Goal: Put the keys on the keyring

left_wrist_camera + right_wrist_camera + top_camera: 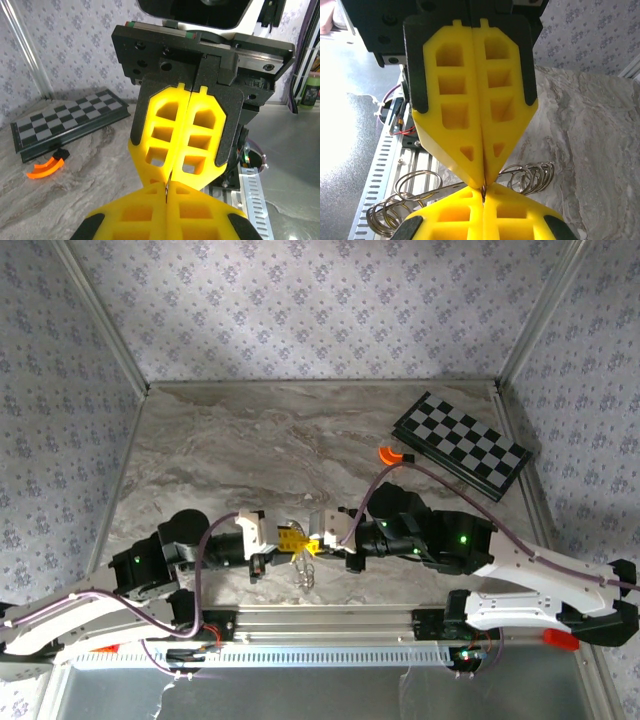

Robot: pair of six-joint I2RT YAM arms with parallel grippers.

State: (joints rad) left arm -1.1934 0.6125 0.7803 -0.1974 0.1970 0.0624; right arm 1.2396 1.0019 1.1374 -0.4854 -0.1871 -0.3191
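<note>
Status: left pincer (293, 539) and right pincer (314, 545) both clenched, tips touching just above keyring (535, 175); whether either grips it, cannot tell. Threading judged not yet done.

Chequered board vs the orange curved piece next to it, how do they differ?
Size: the chequered board is far bigger than the orange curved piece. Shape: board is a flat rectangle, orange piece a short arc. Colour: board has black-and-white squares in a dark frame, orange piece is plain orange with a black end. Shared: both lie on the table.
</note>
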